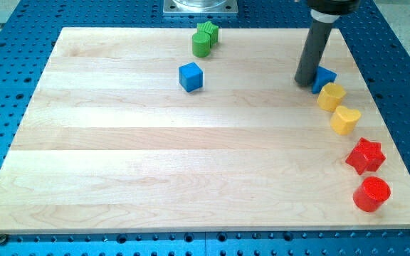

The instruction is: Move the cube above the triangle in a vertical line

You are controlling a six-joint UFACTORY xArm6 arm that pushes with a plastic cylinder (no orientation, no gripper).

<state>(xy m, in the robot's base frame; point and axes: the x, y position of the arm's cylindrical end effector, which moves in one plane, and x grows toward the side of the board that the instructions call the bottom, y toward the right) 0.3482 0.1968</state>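
Here my tip (305, 81) touches the blue triangle (325, 77) at the bench's (155, 156) upper right; the blue cube (190, 76) sits well apart leftward. No claw shows.

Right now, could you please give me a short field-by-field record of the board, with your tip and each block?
tip: my tip touching the blue triangle's left side
blue triangle: at the view's right, partly hidden by the rod
blue cube: upper middle, apart from the triangle
green blocks: two at the view's top
yellow blocks: two below the triangle
red blocks: two lower right
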